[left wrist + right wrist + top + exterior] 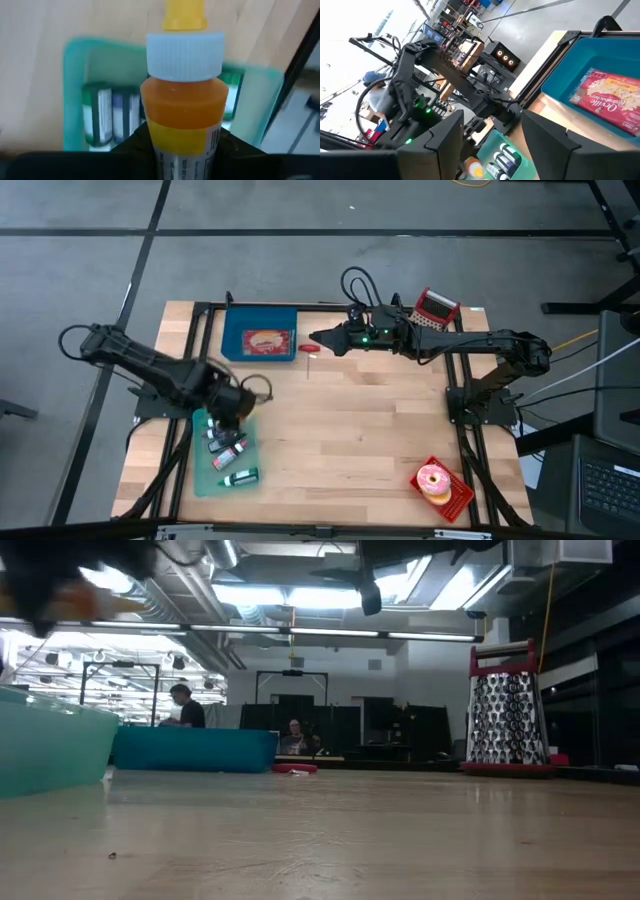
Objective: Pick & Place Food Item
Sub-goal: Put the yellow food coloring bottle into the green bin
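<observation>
Over the green tray (205,470), already stocked with small bottles (228,452), the left gripper (232,416) clasps an orange bottle (184,115), so this placement looks nearly done. Further right, the right gripper (318,339) hangs empty with fingers apart near the blue bin (232,330) holding a popcorn packet (266,340).

Two bins (232,318), one grater (436,308), one donut (434,479).

The low view looks level across the wooden table (330,830). A pale teal bin (50,750) stands nearest at the left, a darker blue tray (195,750) behind it, then a small red object (295,768). A box grater (505,710) stands upright at the right. Two people (185,705) sit beyond. A blurred dark-and-orange shape (70,590), possibly an arm, hangs at upper left.
</observation>
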Available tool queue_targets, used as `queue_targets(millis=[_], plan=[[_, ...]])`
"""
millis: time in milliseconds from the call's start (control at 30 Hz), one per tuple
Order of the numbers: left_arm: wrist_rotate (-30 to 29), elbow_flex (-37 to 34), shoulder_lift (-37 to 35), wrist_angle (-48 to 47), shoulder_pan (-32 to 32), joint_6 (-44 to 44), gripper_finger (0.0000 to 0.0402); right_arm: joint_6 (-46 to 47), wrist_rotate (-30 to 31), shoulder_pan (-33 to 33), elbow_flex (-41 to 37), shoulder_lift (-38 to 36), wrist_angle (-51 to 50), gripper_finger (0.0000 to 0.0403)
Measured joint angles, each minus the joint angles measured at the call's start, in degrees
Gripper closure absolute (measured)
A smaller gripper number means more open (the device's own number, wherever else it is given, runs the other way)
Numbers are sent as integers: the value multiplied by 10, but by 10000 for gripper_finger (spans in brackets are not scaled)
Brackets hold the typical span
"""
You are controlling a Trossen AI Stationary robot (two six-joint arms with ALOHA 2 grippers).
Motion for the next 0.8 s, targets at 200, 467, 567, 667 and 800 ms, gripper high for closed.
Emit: queue_targets(millis=[200, 467, 567, 667, 800], plan=[[-24, 0, 28, 15, -104, -68, 314, -4, -4, -2, 0, 0, -9, 200], [-51, 0, 121, 86, -195, -123, 313, -4, -5, -1, 0, 0, -13, 199], [-49, 0, 169, 123, -206, -134, 313, -4, -11, -1, 0, 0, -14, 199], [-32, 0, 213, 141, -208, -151, 313, -3, -18, -1, 0, 0, -17, 199], [-13, 2, 247, 169, -214, -186, 313, -2, -19, 3, 0, 0, -33, 199]])
